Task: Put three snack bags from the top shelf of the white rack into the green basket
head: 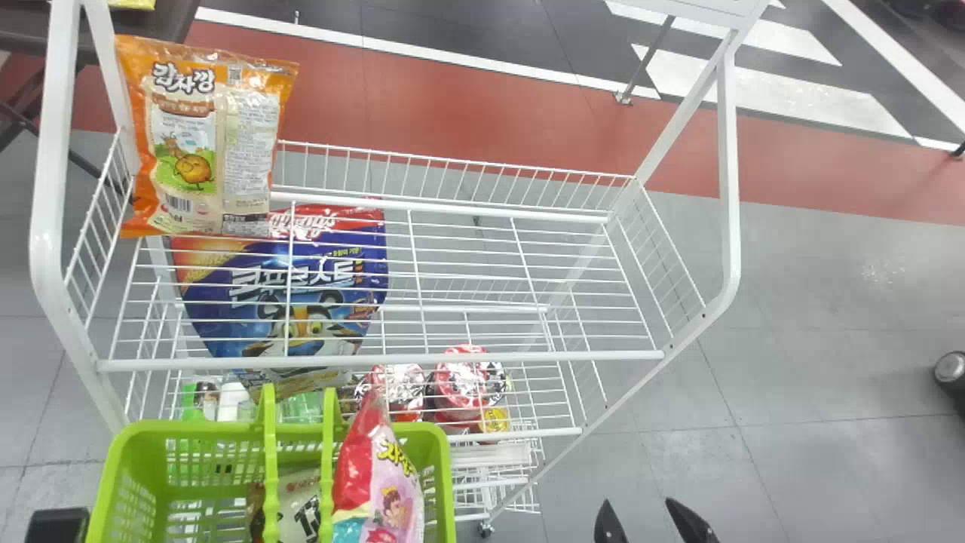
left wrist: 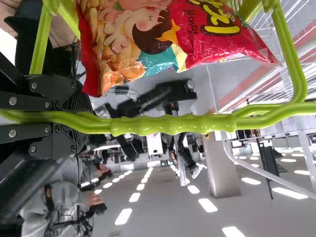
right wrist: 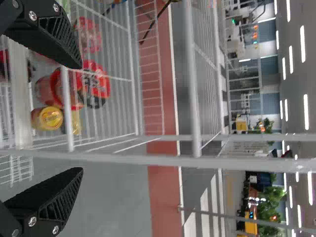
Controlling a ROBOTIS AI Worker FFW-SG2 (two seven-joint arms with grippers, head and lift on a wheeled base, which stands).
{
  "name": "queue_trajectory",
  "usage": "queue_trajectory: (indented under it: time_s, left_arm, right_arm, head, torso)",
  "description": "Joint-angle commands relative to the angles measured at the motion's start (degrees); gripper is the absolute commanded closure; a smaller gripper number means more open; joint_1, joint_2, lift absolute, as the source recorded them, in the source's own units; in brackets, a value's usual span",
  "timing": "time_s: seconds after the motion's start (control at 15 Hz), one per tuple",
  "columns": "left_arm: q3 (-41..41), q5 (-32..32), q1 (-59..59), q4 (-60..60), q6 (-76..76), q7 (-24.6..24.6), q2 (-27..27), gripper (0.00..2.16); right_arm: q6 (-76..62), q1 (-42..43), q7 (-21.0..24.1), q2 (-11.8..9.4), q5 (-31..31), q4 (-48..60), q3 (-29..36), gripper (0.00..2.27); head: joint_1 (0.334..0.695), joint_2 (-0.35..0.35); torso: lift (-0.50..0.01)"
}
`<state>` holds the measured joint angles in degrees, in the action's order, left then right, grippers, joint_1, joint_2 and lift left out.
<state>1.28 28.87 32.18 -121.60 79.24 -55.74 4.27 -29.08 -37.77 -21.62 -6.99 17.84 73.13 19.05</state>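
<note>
Orange snack bag [head: 203, 143] at the left end of the top shelf [head: 467, 357] of the white rack [head: 47, 226].
Pink-and-red bag [head: 381, 483] in the green basket [head: 188, 429], its handle [left wrist: 173, 124] clamped by the left gripper [head: 56, 526]; right gripper [head: 643, 514] spread wide. Grey-and-red floor [head: 822, 302] below.

I observe a large indoor hall, seemingly a lab or test space with a shop-like corner. Indicators: a white rack [head: 381, 362] bearing an orange snack bag [head: 192, 143] and red tubs [head: 461, 383]; a grey floor [head: 814, 302] with a red band [head: 452, 105] and white stripes [head: 799, 94]; rows of ceiling lights [left wrist: 124, 216].
</note>
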Motion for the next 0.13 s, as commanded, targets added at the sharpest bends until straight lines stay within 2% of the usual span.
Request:
queue_trajectory:
  time_s: [0.0,0.07]
  left_arm:
    - [0.65,0.49,0.43,0.84,-0.52,-0.86,-0.05,2.15]
    - [0.83,0.49,0.87,0.92,-1.4,-1.3,-0.05,2.15]
  right_arm:
    - [-5.24,2.88,0.0,-0.39,-0.7,-8.97,-0.68,0.06]
    - [-6.11,4.19,0.09,-0.48,-0.87,-12.14,-1.21,0.06]
  head:
    - [0.695,-0.35]
    - [0.695,-0.35]
  torso:
    - [0.0]
    - [0.0]
